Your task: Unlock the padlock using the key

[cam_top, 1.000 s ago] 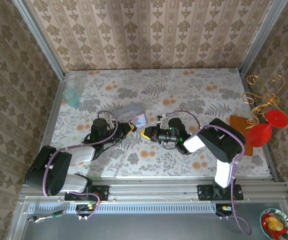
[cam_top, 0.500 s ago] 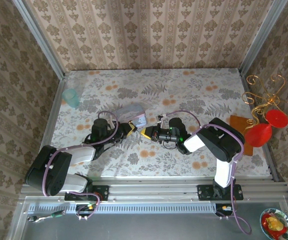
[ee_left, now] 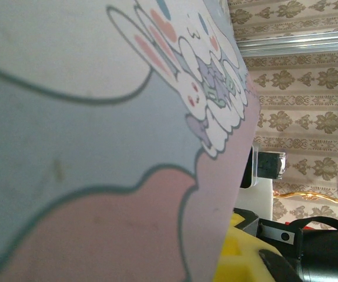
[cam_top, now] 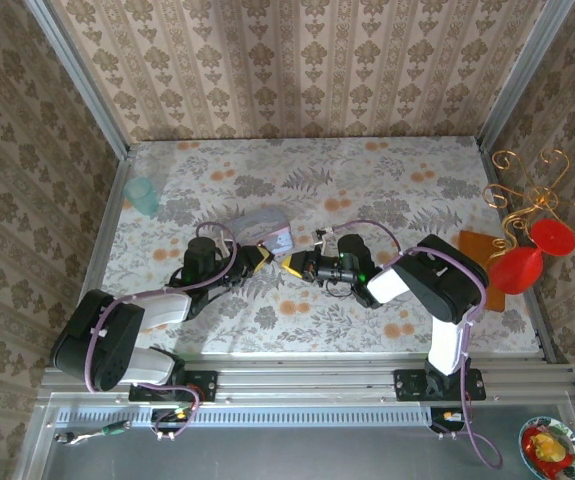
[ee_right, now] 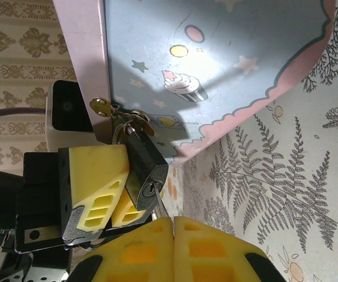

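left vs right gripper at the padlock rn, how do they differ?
The left gripper clamps the padlock by its body; the right gripper pinches the key, whose blade meets the keyhole. The left gripper is held slightly apart by the body; the right gripper closes almost flush. Shared: both are yellow-tipped and shut on something, facing each other beside the pastel box.

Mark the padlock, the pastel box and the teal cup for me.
padlock (ee_right: pixel 146 166), right wrist view, on its dark body above the keyhole.
box (ee_right: pixel 233 64), right wrist view, on its blue printed face.
cup (cam_top: pixel 142 196), top view, on its side wall.
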You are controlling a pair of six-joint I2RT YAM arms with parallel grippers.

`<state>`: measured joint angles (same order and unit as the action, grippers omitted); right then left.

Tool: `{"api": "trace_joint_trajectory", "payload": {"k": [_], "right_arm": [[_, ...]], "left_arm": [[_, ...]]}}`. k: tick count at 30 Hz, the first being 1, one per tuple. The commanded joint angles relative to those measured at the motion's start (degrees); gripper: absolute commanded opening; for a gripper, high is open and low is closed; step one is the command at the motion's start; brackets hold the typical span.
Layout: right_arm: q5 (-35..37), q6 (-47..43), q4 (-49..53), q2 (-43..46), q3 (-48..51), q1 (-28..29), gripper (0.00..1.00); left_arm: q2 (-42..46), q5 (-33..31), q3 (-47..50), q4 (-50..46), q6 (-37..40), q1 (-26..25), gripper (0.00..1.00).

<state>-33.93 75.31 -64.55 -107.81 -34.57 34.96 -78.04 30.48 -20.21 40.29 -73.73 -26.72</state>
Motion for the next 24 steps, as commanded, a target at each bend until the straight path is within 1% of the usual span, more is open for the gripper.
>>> {"api": "trace_joint_trajectory", "payload": {"k": [1, 6, 14, 24], "right_arm": [[0.89, 0.72, -1.24, -1.36, -2.52, -0.22, 0.0], [0.84, 0.19, -0.22, -1.02, -2.81, 0.8, 0.0], [0.84, 0.41, -1.28, -1.18, -2.33, 0.99, 0.0], [1.15, -1.1, 1.71, -0.12, -2.44, 1.07, 0.0]], "left_arm": [[-0.17, 5.25, -2.38, 3.46, 1.01, -2.19, 0.0], [-0.27, 4.5, -2.38, 2.29, 2.67, -2.2, 0.01], [-0.53, 4.5, -2.38, 2.07, 3.0, -2.31, 0.03], [-0.73, 3.43, -2.47, 1.46, 3.6, -2.2, 0.08]]}}
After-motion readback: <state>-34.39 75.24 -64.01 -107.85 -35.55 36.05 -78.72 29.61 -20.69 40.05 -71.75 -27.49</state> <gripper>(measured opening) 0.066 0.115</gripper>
